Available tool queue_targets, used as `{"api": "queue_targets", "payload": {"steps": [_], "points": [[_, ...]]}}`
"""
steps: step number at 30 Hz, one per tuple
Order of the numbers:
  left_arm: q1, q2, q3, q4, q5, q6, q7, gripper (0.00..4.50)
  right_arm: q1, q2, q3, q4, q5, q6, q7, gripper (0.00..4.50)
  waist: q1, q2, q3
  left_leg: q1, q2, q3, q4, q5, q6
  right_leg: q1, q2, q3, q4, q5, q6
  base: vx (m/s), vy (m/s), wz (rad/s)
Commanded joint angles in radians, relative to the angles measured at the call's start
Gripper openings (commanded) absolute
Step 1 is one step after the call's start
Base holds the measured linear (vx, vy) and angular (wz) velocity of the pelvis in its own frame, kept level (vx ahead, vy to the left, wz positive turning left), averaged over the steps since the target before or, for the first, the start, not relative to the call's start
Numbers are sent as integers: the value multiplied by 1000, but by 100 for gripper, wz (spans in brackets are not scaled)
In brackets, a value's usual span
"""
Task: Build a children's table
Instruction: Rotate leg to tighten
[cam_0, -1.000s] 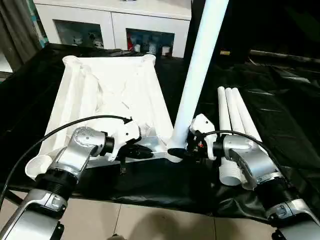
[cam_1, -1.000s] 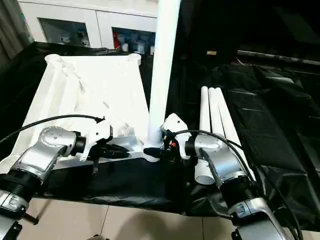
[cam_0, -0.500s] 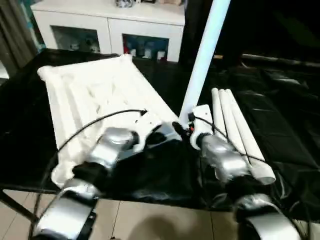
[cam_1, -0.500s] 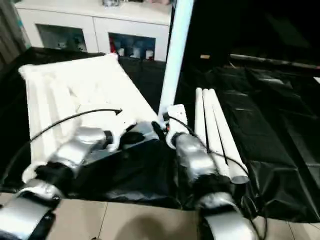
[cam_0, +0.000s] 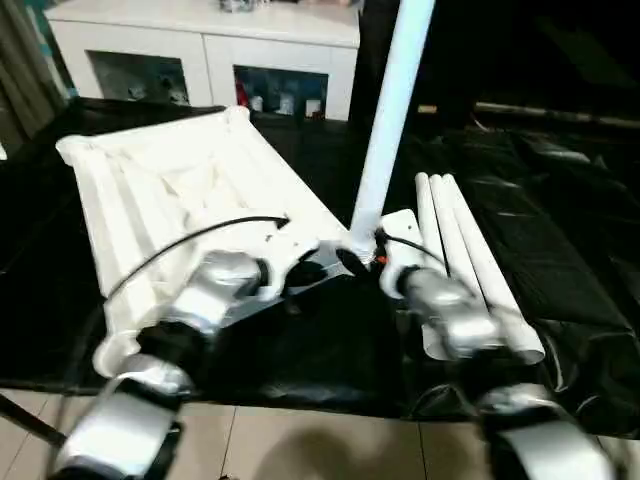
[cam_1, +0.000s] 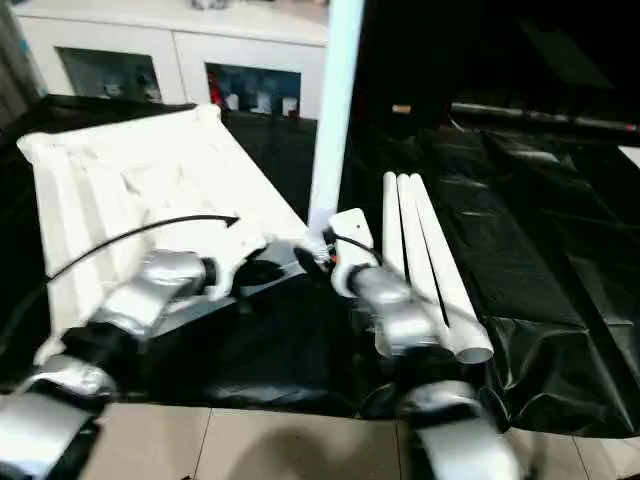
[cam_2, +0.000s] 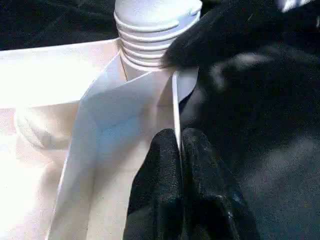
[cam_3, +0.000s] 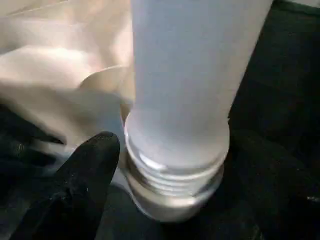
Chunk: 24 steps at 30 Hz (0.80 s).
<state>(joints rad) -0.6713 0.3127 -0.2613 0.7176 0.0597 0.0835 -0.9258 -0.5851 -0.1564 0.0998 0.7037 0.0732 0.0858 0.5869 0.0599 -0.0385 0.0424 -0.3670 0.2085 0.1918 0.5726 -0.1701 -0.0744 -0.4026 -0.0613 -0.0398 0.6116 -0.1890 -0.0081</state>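
Step in hand: first leg (cam_0: 392, 110) stood upright in the near corner socket of the upturned table top (cam_0: 170, 190) on the worktop. Left gripper (cam_2: 179, 150) clenched on the top's rim; right gripper (cam_3: 165, 165) apparently released around the threads. Three spare legs (cam_0: 465, 255) lie beside. Next: seating checked, another leg fetched.

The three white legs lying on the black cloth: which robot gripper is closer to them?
Right. The right gripper is at the standing leg, beside the lying legs; the left gripper pinches the tabletop's rim, farther away.
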Motion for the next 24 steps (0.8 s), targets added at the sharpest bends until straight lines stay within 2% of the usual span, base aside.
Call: {"api": "queue_targets", "payload": {"steps": [1, 2, 4, 7, 10, 14, 15, 17, 20, 24], "points": [[38, 26, -25, -7, -10, -37, -99, 0, 16, -40, 30, -70, 15, 14, 117, 380, 7, 7, -63, 6, 20, -12, -57, -160, 33, 54, -66, 37, -62, -49, -210, 0, 0, 0], [40, 29, -25, -11, -13, -41, -108, 0, 18, -45, 33, -76, 16, 15, 128, 380, 6, 6, -62, 6, 22, -10, -55, -149, 40, 52, -66, 39, -57, -10, -223, 0, 0, 0], [59, 59, -35, -49, -35, -63, -189, 0, 40, -95, 64, -128, 23, 16, 224, 380, 8, 8, -61, 10, 23, -9, -55, -156, 45, 53, -66, 38, -56, 1, -237, 0, 0, 0], [80, 90, -47, -91, -55, -61, -270, 0, 56, -140, 92, -169, 29, 20, 307, 380, 16, 10, -59, 14, 27, -5, -55, -168, 46, 52, -64, 37, -55, -6, -246, 0, 0, 0], [104, 113, -51, -141, -80, -37, -331, 0, 64, -163, 106, -195, 32, 22, 361, 380, 24, 12, -56, 18, 30, -3, -58, -197, 30, 48, -66, 38, -59, -56, -243, 0, 0, 0], [118, 121, -52, -158, -87, -38, -349, 0, 73, -166, 112, -218, 33, 31, 392, 380, 31, 10, -54, 20, 29, -4, -61, -226, 6, 44, -68, 40, -64, -123, -226, 0, 0, 0], [123, 123, -51, -160, -84, -45, -347, 0, 77, -164, 116, -224, 34, 32, 400, 380, 29, 4, -53, 18, 29, -5, -62, -228, 5, 44, -68, 40, -66, -136, -218, 0, 0, 0], [127, 124, -50, -163, -83, -47, -347, 0, 80, -164, 121, -229, 37, 36, 409, 380, 29, 7, -54, 19, 29, -6, -61, -222, 5, 44, -69, 40, -65, -142, -211, 0, 0, 0], [132, 127, -50, -169, -84, -42, -349, 0, 83, -164, 124, -233, 41, 42, 420, 355, 29, 4, -56, 18, 28, -5, -60, -201, 9, 45, -68, 40, -63, -117, -209, 0, 0, 0], [137, 128, -48, -177, -81, -35, -347, 0, 89, -161, 123, -235, 39, 48, 429, 328, 30, 5, -57, 16, 27, -5, -58, -178, 19, 46, -68, 40, -59, -84, -217, 0, 0, 0]]}}
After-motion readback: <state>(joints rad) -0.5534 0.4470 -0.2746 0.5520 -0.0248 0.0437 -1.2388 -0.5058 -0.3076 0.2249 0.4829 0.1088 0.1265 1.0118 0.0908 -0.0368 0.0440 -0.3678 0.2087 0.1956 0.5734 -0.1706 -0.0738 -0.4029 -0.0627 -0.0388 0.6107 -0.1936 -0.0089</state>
